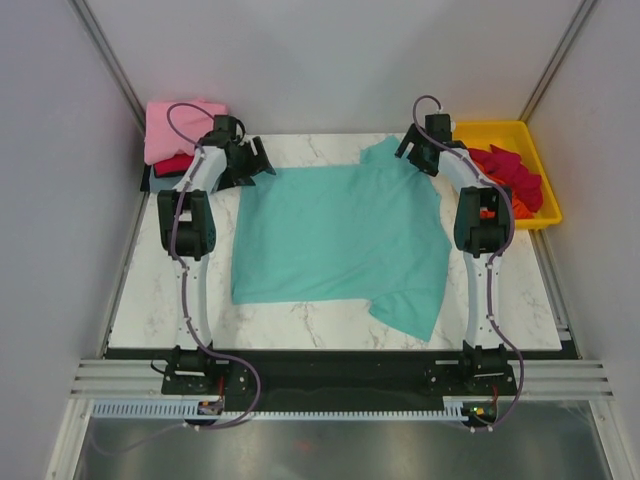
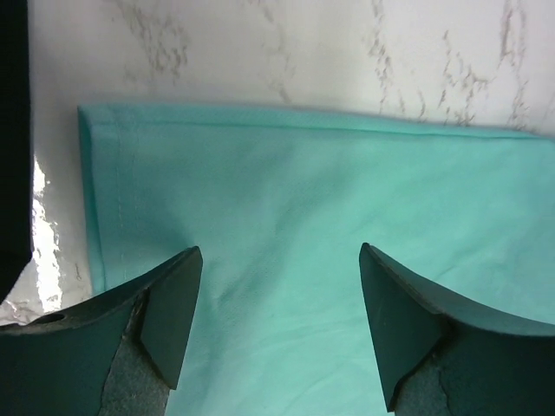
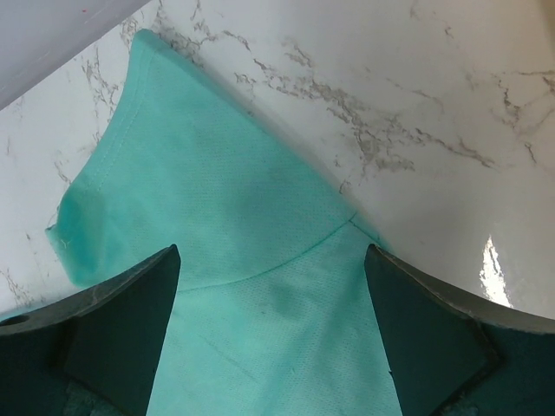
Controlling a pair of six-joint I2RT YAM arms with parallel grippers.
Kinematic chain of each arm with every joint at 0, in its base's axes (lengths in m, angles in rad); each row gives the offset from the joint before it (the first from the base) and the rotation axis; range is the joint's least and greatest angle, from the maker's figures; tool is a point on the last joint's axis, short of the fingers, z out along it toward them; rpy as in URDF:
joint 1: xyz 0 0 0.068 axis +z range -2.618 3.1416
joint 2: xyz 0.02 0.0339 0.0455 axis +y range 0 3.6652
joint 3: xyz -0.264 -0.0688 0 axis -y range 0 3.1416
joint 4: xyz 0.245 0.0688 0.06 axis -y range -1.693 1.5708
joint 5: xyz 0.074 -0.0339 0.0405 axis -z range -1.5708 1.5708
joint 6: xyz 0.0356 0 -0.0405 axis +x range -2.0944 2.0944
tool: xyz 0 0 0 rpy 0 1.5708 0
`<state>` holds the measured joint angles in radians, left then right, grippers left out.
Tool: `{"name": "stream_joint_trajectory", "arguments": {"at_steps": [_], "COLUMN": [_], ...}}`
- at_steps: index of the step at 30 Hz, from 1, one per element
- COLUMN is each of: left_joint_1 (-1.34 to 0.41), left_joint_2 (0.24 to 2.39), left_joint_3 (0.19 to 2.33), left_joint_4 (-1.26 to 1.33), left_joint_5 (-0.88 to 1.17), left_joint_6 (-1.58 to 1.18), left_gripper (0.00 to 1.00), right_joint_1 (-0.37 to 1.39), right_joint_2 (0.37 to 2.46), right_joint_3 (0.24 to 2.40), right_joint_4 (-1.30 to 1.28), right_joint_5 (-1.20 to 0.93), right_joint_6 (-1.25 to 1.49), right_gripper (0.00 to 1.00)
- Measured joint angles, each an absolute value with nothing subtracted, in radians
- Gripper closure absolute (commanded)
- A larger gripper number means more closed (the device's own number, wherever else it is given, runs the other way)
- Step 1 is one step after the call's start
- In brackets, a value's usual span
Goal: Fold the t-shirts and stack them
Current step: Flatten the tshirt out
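Both arms reach to the far edge of a teal-green short-sleeved cloth t-shirt (image 1: 335, 235) spread flat mid-table.
The left gripper (image 1: 250, 160) hangs over the shirt's far left corner, jaws wide and holding nothing. The right gripper (image 1: 415, 150) hovers over the far right sleeve, open even wider and empty. Both elbows are bent, wrists pitched down toward the white marble-patterned table (image 1: 300, 320).

A white marble-patterned table (image 1: 300, 322) is noted. A teal t-shirt (image 1: 340, 235) is laid spread across it. A pink-topped shirt pile (image 1: 180, 128) is set at the far left corner, and a yellow tray (image 1: 497, 126) at the far right edge.
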<state>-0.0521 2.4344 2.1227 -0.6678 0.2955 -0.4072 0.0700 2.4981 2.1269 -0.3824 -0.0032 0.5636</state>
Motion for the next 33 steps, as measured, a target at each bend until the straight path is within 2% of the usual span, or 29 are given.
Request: {"name": "stream_joint_trajectory", "arguments": {"at_steps": [6,11,13,16,19,21,26,29,33], "left_joint_1": [-0.052,-0.052,-0.052,-0.052,-0.052,-0.052,-0.062,-0.071,-0.096], "left_joint_2": [2.406,2.188,2.014,1.702,1.421,1.259,0.870,0.723,0.702], "left_joint_3": [2.182,2.021,1.872,1.587,1.317,1.139,0.691,0.514,0.437], "left_joint_4": [-0.715,-0.726,-0.727,-0.701,-0.697,-0.698,-0.664,-0.688,-0.701], "left_joint_5": [0.300,0.294,0.280,0.240,0.207,0.182,0.105,0.065,0.001], "left_joint_6": [-0.407,-0.407,-0.408,-0.417,-0.449,-0.485,-0.681,-0.779,-0.873], "left_gripper": [0.18,0.19,0.20,0.21,0.24,0.34,0.38,0.39,0.46], "right_joint_1": [0.070,0.069,0.069,0.071,0.072,0.079,0.146,0.202,0.236], "right_joint_2": [2.498,2.476,2.430,2.253,1.991,1.786,1.389,1.282,1.236], "right_joint_3": [2.143,2.162,2.132,1.987,1.775,1.615,1.269,1.119,1.001], "right_joint_4": [-0.413,-0.495,-0.519,-0.540,-0.528,-0.506,-0.465,-0.464,-0.498], "right_joint_5": [-0.040,-0.104,-0.120,-0.130,-0.125,-0.107,-0.042,-0.032,-0.036], "right_joint_6": [0.541,0.530,0.526,0.518,0.513,0.516,0.550,0.569,0.585], "right_gripper": [0.02,0.02,0.02,0.02,0.02,0.02,0.02,0.02,0.02]}}
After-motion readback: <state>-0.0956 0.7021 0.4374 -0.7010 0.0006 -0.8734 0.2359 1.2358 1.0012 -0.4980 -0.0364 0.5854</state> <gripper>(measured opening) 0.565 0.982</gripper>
